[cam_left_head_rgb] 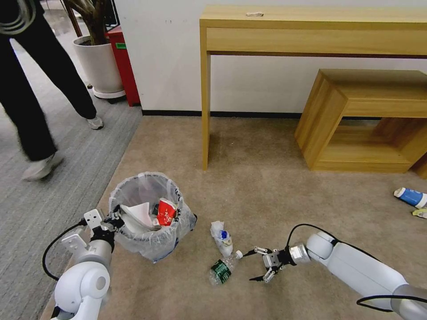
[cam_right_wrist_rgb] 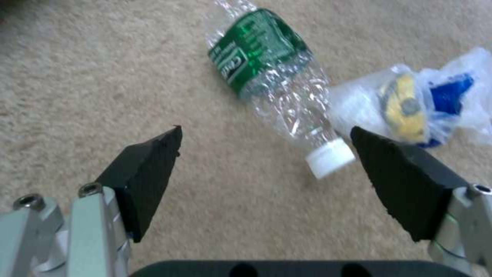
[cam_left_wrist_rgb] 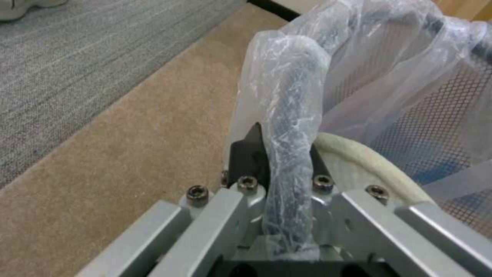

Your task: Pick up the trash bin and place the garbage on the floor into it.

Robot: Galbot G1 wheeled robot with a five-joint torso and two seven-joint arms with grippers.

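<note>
Standing in the upper right of the head view, a wooden desk [cam_left_head_rgb: 311,26] and a low wooden shelf unit [cam_left_head_rgb: 364,120] backed against the white wall. Lower left of centre on the beige carpet [cam_left_head_rgb: 258,186], the trash bin [cam_left_head_rgb: 149,213] held a white slipper [cam_left_head_rgb: 138,213] and a red-white packet [cam_left_head_rgb: 167,212].

The left arm rose from the lower left corner, elbow bent, wrist aimed at the bin's near-left rim. The left gripper [cam_left_head_rgb: 116,218] was clenched on that rim; in the left wrist view its black pads [cam_left_wrist_rgb: 246,154] pinched the bag-wrapped edge [cam_left_wrist_rgb: 295,115].

The right arm entered from the lower right, reaching horizontally toward frame centre. The right gripper [cam_left_head_rgb: 257,265] hovered low with fingers spread wide, grasping nothing; its pads [cam_right_wrist_rgb: 148,169] flanked bare carpet.

Just beside it lay the clear bottle [cam_left_head_rgb: 222,269], white cap toward the gripper. A crumpled plastic wrapper [cam_left_head_rgb: 222,238] touched the bottle's cap end. A blue-white cup [cam_left_head_rgb: 410,197] lay at the right edge.
</note>
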